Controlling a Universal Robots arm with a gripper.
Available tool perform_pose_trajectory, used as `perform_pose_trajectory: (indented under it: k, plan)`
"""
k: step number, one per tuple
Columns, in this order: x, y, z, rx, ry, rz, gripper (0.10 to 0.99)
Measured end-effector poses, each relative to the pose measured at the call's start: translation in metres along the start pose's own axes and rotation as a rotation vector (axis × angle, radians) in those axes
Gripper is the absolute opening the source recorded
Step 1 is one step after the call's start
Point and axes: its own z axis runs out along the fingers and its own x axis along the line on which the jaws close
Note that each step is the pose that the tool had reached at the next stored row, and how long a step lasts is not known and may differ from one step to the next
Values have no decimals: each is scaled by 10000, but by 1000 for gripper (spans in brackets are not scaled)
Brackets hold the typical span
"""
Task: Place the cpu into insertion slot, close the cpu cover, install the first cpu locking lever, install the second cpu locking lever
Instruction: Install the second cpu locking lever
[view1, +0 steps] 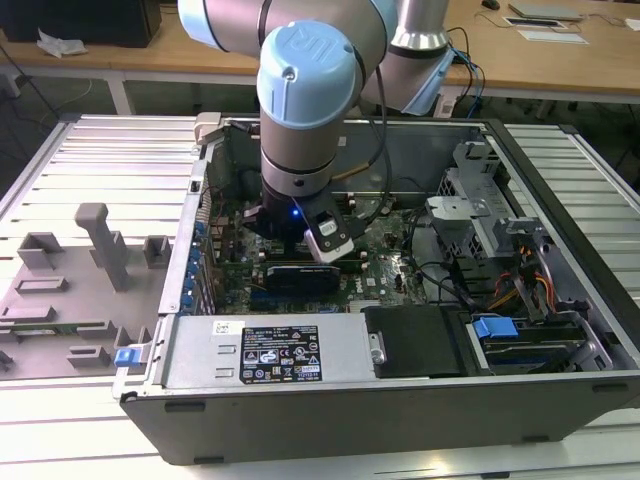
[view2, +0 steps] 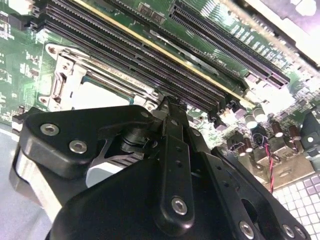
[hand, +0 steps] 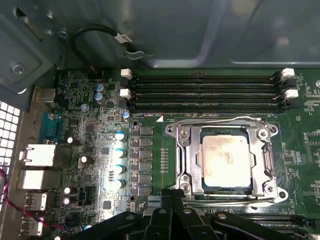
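The cpu (hand: 225, 162) lies silver-grey side up in the insertion slot (hand: 272, 196) on the green board. The cpu cover (hand: 189, 150) is down flat around it, its window framing the chip. A thin wire lever (hand: 235, 119) runs along the socket side that faces the memory slots. My gripper (hand: 172, 196) hangs beside the opposite socket edge, fingers together with nothing between them. In the second wrist view the gripper (view2: 167, 104) tips sit just off the cover (view2: 75, 70), near the long black slots. The arm (view1: 305, 100) reaches down into the open computer case.
Long black memory slots (hand: 205, 90) run beside the socket. Capacitors (hand: 120, 150) and rear ports (hand: 37, 155) stand nearby, and a black cable (hand: 95, 35) loops off the case wall. The grey drive cage (view1: 480, 220) and the labelled metal box (view1: 280, 350) crowd the arm.
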Motion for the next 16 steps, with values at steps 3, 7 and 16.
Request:
perform_pose_trajectory:
  k: [3,7,16]
  plan:
    - [0,3,4,4,-14,-6,106]
    - [13,31,25,34,-48,-21,106]
    - [43,51,-16,114,-95,-52,106]
